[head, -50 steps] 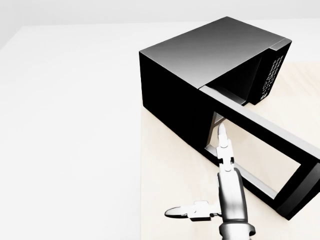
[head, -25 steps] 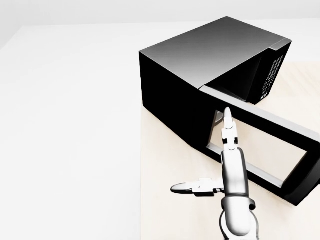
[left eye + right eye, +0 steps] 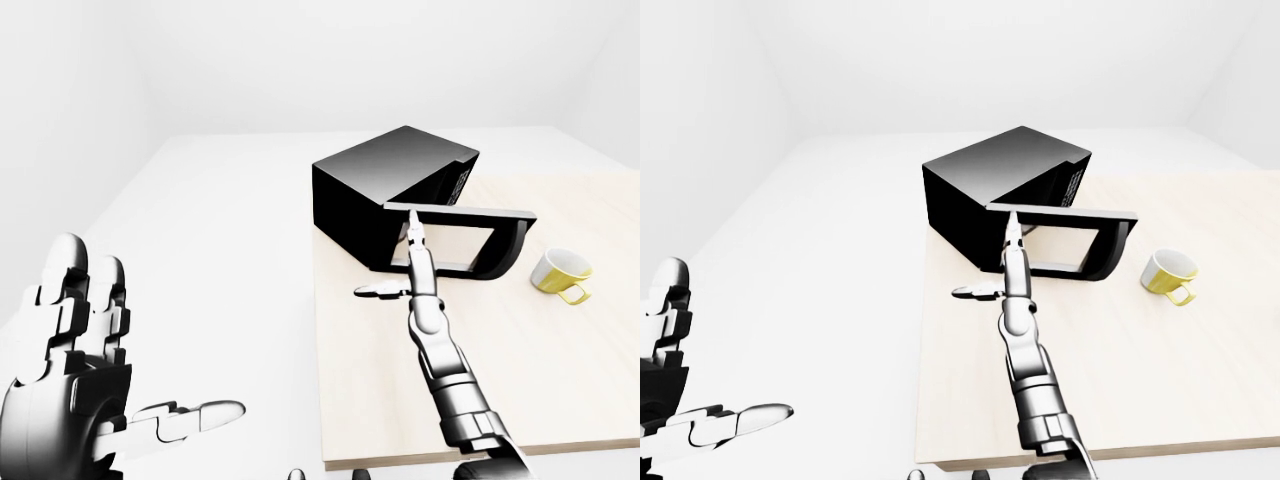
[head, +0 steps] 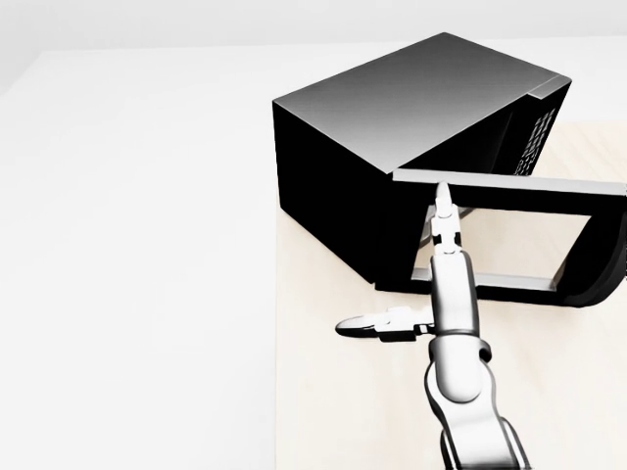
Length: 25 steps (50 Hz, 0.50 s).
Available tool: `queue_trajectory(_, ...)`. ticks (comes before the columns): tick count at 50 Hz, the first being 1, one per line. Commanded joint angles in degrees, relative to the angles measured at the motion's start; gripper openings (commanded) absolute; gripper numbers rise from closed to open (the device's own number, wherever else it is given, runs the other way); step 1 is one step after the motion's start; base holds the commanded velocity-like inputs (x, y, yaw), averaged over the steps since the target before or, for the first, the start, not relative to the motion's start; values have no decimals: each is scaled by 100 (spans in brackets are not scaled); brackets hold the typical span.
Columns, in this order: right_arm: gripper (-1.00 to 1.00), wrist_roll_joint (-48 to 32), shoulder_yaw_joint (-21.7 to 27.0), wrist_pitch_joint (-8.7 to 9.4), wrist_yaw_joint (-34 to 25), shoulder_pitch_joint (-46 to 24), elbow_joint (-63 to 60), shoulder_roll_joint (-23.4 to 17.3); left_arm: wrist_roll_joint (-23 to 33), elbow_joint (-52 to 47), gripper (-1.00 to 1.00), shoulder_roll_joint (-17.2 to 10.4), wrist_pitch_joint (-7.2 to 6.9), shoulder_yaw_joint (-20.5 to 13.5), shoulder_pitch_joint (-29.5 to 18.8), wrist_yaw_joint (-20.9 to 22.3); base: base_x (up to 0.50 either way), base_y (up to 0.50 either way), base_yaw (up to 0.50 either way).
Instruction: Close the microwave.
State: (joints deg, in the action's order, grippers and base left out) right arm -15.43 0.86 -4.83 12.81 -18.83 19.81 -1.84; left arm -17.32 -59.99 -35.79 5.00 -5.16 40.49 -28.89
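Black microwave (image 4: pixel 392 127) on a wooden table (image 3: pixel 560 380), door (image 4: pixel 509 230) partly open.
Right hand (image 4: pixel 441 245), fingers spread, touches the door; left hand (image 3: pixel 80 390) released.

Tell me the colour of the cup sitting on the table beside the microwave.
Yellow outside, white inside. The cup shows best in the left-eye view.

A black, boxy microwave (image 4: pixel 392 137) sits at the left edge of the pale wooden bench (image 3: pixel 520 380), turned at an angle. Its windowed door (image 4: pixel 509 235) stands partly open, hinged apparently on the left side.
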Motion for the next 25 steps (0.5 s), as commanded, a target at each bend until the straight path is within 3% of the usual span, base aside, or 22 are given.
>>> queue_trajectory(1, 100, 156, 85, -17, 48, -635, 797, -115, 0, 0, 100, -11, 0, -10, 72, 5, 0, 0, 0)
queue_trajectory(14, 100, 413, 200, -17, 167, -1542, 2353, -275, -59, 0, 100, -51, 0, -55, 89, -21, 0, 0, 0)
queue_trajectory(25, 100, 517, 192, -17, 152, -1713, 2387, -296, -105, 0, 100, -86, 0, -89, 72, -47, 0, 0, 0)
